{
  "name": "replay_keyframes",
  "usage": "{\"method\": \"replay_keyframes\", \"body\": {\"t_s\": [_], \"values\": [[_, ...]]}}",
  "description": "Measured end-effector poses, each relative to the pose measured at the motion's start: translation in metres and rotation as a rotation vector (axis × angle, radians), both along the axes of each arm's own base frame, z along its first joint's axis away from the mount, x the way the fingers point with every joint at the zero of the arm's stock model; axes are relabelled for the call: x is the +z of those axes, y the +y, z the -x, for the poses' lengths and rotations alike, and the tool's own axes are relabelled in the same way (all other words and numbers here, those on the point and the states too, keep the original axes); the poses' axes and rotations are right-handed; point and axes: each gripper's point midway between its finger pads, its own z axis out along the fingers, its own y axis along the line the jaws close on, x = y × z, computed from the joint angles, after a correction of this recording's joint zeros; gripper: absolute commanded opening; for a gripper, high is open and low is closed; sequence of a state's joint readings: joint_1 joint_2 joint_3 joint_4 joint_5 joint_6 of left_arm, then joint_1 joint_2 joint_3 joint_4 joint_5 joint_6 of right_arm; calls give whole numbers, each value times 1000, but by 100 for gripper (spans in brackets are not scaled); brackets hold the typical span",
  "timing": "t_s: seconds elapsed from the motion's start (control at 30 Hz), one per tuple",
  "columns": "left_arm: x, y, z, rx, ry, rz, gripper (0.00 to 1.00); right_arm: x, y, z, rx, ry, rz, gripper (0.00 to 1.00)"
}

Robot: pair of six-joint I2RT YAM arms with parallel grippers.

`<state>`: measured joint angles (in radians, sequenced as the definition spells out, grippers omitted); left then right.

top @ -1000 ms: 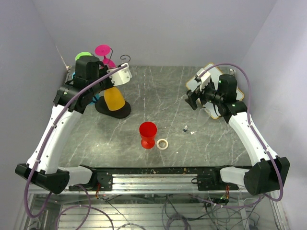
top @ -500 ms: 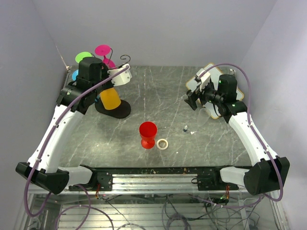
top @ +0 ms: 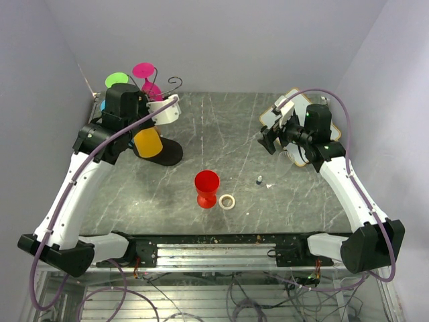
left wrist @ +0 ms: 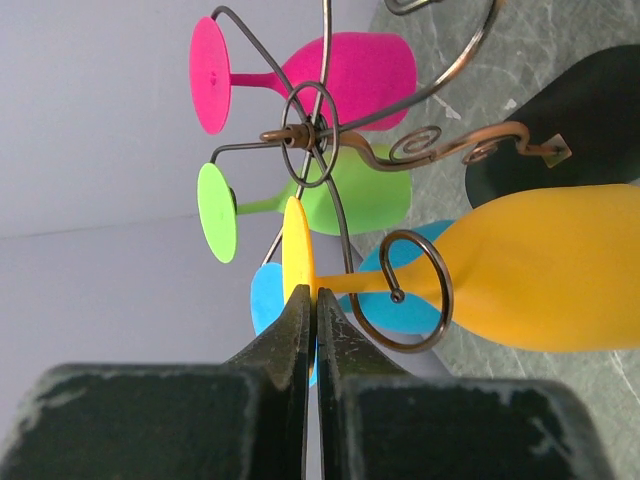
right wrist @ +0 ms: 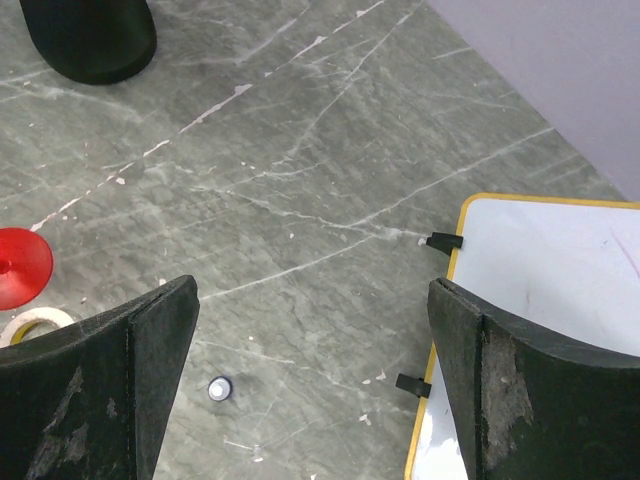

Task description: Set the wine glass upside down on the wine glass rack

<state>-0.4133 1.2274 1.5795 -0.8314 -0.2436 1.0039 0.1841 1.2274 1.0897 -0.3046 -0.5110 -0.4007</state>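
My left gripper (top: 155, 115) is shut on the flat foot of a yellow wine glass (top: 147, 142), held upside down beside the wine glass rack (top: 166, 153). In the left wrist view my fingertips (left wrist: 300, 305) pinch the yellow foot (left wrist: 297, 240). The stem crosses a curled wire loop (left wrist: 415, 290) of the rack (left wrist: 310, 135), and the bowl (left wrist: 540, 265) hangs past it. I cannot tell whether the stem rests on the loop. My right gripper (top: 268, 141) is open and empty above the table, also in the right wrist view (right wrist: 310, 330).
Pink (top: 144, 70), green (top: 116, 79) and blue (top: 103, 105) glasses hang on the rack. A red glass (top: 207, 188) stands at the table's middle front with a tape ring (top: 227, 201) beside it. A small cap (top: 259, 179) and a yellow-edged whiteboard (top: 303, 131) lie on the right.
My left gripper has carried the yellow glass a little to the left and nearer, over the rack's base. The right arm has not moved.
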Motion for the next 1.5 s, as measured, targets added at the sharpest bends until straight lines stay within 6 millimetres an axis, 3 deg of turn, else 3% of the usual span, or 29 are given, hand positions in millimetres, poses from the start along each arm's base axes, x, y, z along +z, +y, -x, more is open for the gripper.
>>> {"method": "replay_keyframes", "body": {"t_s": [0.83,1.5], "values": [[-2,-6,30,-144,76,-57,7,-3,1,3,18,13,-3,98],[-7,-26,24,-222,73,-7,18,-5,1,4,23,19,-5,98]]}}
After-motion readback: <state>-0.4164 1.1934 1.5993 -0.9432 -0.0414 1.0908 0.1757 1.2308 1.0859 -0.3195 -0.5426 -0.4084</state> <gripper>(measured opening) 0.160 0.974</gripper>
